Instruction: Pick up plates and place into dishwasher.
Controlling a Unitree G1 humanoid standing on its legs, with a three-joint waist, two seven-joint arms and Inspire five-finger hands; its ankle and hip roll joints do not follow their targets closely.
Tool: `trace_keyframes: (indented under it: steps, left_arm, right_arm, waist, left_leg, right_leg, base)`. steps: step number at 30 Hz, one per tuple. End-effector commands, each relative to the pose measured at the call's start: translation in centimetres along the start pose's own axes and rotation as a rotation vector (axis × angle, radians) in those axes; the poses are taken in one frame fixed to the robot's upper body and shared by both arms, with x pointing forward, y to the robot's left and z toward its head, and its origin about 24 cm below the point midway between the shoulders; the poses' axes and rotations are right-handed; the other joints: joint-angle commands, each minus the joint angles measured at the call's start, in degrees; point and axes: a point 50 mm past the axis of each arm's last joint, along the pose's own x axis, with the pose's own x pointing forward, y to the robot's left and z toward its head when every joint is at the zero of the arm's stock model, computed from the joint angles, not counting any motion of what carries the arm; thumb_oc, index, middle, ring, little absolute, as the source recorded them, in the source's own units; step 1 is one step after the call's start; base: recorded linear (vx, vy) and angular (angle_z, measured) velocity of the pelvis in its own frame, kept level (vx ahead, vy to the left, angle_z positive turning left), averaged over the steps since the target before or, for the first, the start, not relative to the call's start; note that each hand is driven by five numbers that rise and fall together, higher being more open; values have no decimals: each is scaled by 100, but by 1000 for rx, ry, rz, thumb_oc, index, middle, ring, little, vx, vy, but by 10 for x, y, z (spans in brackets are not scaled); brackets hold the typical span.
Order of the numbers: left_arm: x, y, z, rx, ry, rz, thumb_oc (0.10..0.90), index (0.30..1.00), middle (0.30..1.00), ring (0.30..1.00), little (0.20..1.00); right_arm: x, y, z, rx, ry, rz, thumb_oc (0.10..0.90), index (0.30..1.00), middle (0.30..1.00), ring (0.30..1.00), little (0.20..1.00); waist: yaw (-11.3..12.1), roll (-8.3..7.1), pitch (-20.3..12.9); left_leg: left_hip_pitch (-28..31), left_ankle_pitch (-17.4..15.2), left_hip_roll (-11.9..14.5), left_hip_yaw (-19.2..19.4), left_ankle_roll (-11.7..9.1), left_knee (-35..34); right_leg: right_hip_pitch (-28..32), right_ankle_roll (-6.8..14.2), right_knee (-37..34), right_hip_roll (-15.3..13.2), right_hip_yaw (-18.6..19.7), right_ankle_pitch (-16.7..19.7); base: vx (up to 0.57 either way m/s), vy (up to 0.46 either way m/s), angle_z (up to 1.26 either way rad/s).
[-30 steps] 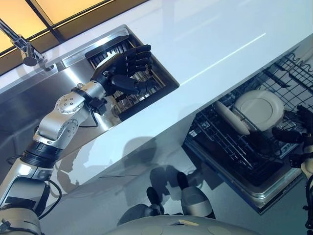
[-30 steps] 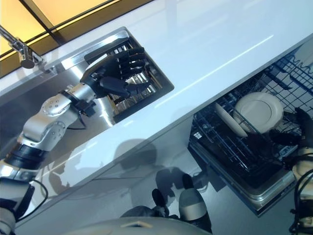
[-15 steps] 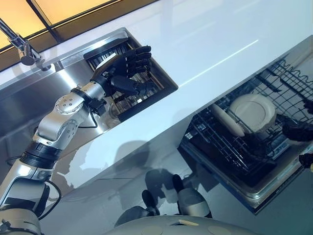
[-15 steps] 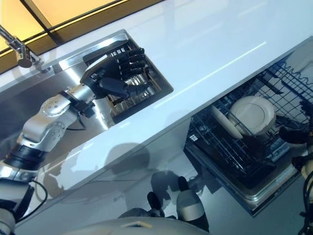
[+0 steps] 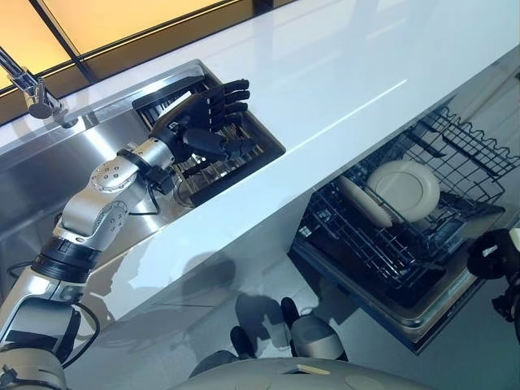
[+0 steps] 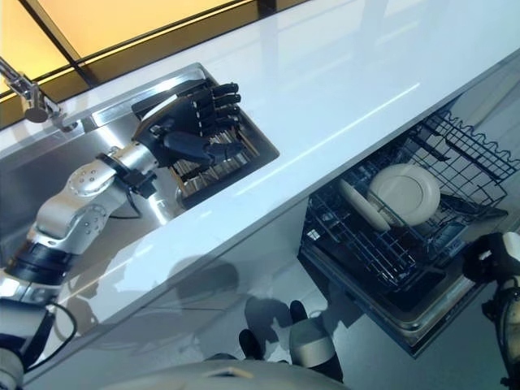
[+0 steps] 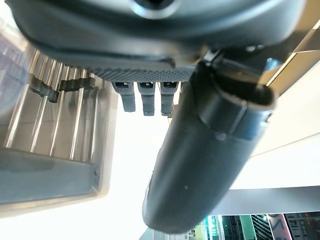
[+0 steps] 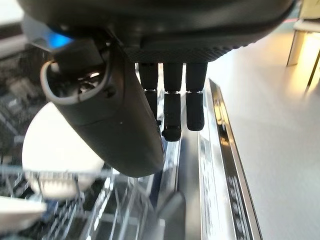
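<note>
Two plates (image 5: 404, 188) upright in dishwasher rack (image 5: 455, 166)

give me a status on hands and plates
Left robot hand open over sink rack. Right robot hand closed, empty. Two plates in dishwasher rack.

Overall light: bright, cool and even across the white worktop (image 5: 325, 89).
Warm source: amber glow from the panel (image 5: 114, 20) along the far edge.
Glare: thin bright streak on the worktop, sheen on the steel sink (image 5: 49, 175).
Shadows: soft grey shapes on the glossy front below.
Focus: wrist views soft, plate (image 8: 55, 150) blurred; background washed out beyond the left hand (image 7: 200, 165).
</note>
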Motion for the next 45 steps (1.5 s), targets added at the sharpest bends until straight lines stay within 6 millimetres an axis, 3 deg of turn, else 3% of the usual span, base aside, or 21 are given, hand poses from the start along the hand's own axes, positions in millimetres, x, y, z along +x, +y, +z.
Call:
trace_keyframes:
  steps: [1, 15, 22, 28, 36, 45]
  left_arm:
    - [0, 7, 48, 37, -238, 3, 800, 900, 900, 900, 900]
    - [2, -1, 46, 27, -233, -33, 800, 900, 900, 900, 900]
    - [6, -11, 49, 26, -244, -61, 800, 900, 900, 900, 900]
    - [9, -20, 51, 31, -258, -84, 800, 900, 900, 900, 900]
    - [11, -28, 59, 35, -288, -106, 800, 900, 900, 900, 900]
    - [14, -36, 60, 24, -303, -122, 800, 900, 900, 900, 900]
  right_arm:
    - [11, -52, 6, -52, -6, -158, 100, 300, 300, 300, 200]
    - [21, -34, 7, -121, 64, -70, 100, 300, 300, 300, 200]
    - [27, -23, 4, -146, 150, -5, 100, 300, 300, 300, 200]
    - [28, -4, -8, -270, 256, 109, 100, 300, 300, 300, 200]
    - [24, 21, -17, -278, 322, 179, 100, 300, 300, 300, 200]
    - [27, 46, 4, -215, 249, 204, 100, 300, 300, 300, 200]
  waist:
    - [146, 37, -576]
    - [301, 169, -447]
    - [411, 337, -310]
    - [501, 506, -210]
    - [602, 661, -121]
    - [672, 837, -47]
  left_leg:
    - [-106, -474, 108, 5, -91, 279]
    - [-185, -477, 119, -63, -121, 352]
    - [-218, -477, 110, -89, -144, 405]
    - [-268, -465, 89, -122, -162, 439]
    - [-279, -456, 68, -153, -174, 458]
    - [-293, -471, 24, -227, -180, 526]
  right_leg:
    - [-324, 520, 479, 177, -197, -370]
    - [-334, 511, 471, 114, -280, -383]
    - [-307, 499, 441, 52, -367, -388]
    - [-302, 490, 406, 1, -441, -396]
    - [-266, 481, 391, -80, -527, -398]
    - [-224, 467, 392, -168, -568, -398]
  base:
    - [0, 0, 0]
    - [-3, -39, 1]
    - [-16, -38, 9]
    - [-21, -35, 6]
    - [-22, -17, 7]
    - [-14, -4, 2]
